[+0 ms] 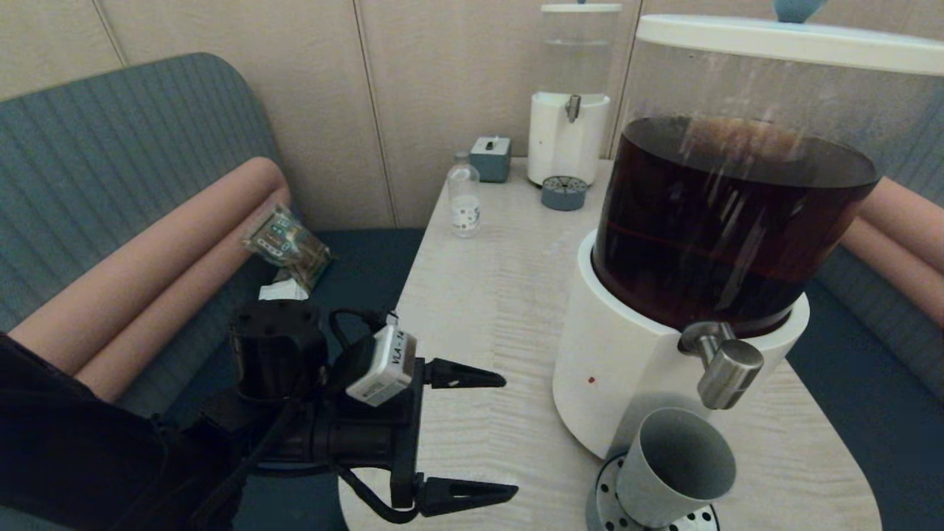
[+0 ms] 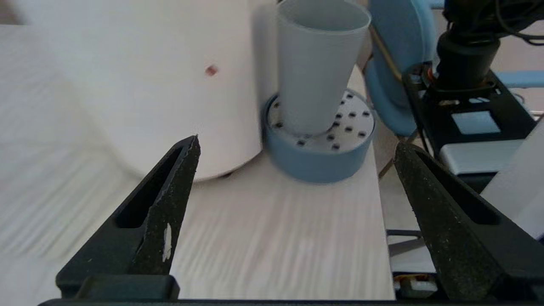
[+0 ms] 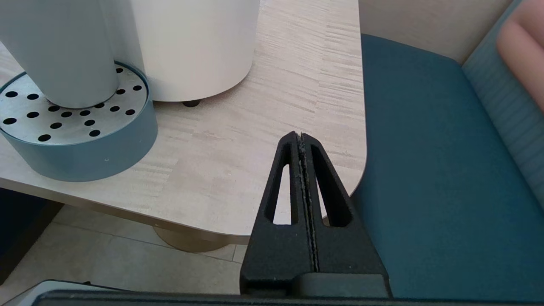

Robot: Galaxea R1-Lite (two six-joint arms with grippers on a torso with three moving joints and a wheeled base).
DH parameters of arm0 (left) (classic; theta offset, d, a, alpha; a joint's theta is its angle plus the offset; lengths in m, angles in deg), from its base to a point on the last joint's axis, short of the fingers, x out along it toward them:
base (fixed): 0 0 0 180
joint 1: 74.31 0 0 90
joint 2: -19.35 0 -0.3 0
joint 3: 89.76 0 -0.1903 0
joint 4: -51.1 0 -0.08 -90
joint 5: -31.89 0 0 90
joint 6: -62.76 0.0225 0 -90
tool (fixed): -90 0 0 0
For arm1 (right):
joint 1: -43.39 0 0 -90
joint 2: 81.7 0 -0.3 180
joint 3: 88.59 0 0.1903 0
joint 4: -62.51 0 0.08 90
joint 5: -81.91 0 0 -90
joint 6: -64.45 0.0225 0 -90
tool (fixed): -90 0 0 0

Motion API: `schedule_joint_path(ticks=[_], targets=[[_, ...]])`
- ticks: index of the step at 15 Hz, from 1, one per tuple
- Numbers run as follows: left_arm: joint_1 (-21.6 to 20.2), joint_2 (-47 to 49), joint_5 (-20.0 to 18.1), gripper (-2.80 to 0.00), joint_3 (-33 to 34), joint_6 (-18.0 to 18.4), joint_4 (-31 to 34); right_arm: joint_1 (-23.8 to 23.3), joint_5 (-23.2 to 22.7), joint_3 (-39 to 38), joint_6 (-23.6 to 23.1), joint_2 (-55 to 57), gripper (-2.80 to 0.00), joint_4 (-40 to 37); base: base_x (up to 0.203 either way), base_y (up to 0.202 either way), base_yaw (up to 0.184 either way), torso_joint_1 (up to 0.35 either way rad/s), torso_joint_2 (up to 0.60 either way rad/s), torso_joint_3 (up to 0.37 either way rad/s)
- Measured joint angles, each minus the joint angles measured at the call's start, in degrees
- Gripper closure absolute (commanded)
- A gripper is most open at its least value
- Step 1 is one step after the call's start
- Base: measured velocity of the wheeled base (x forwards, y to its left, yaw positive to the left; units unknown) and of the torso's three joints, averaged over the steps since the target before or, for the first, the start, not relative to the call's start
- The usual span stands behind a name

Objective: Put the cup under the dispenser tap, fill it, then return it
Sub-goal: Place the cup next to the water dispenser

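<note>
The grey cup (image 1: pixel 675 468) (image 2: pixel 318 63) (image 3: pixel 59 51) stands upright on the round perforated drip tray (image 1: pixel 606 493) (image 2: pixel 340 165) (image 3: pixel 85 148), right below the brushed-steel tap (image 1: pixel 729 372) of the big white-based dispenser (image 1: pixel 627 369) holding dark brown liquid. My left gripper (image 1: pixel 509 435) (image 2: pixel 297 142) hovers open over the table to the left of the cup, apart from it, nothing between its fingers. My right gripper (image 3: pixel 301 136) is shut and empty near the table's right front corner; the head view does not show it.
At the table's far end stand a small clear-liquid dispenser (image 1: pixel 569 110) with its own drip tray (image 1: pixel 564 193), a clear small bottle (image 1: pixel 464 199) and a small grey box (image 1: pixel 490 157). Teal bench seats (image 3: pixel 433 170) flank the table; a snack packet (image 1: pixel 287 243) lies on the left one.
</note>
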Motion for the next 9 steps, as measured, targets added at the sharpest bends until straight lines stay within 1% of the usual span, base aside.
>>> schedule_joint_path(ticks=[2, 5, 9], targets=[[2.3, 1.7, 1.4, -2.80, -2.3, -0.6, -0.1, 0.0, 0.0, 0.0, 0.0, 0.0, 0.00, 0.0, 0.000, 0.000, 0.000, 0.000, 0.00, 0.000], [5.6, 4.7, 3.1, -2.80, -4.0, -1.1, 0.0, 0.0, 0.0, 0.0, 0.0, 0.0, 0.00, 0.0, 0.000, 0.000, 0.000, 0.000, 0.00, 0.000], [8.3, 7.9, 4.3, -2.80, -6.0, -1.7, -0.1, 0.0, 0.0, 0.0, 0.0, 0.0, 0.00, 0.0, 0.000, 0.000, 0.000, 0.000, 0.00, 0.000]])
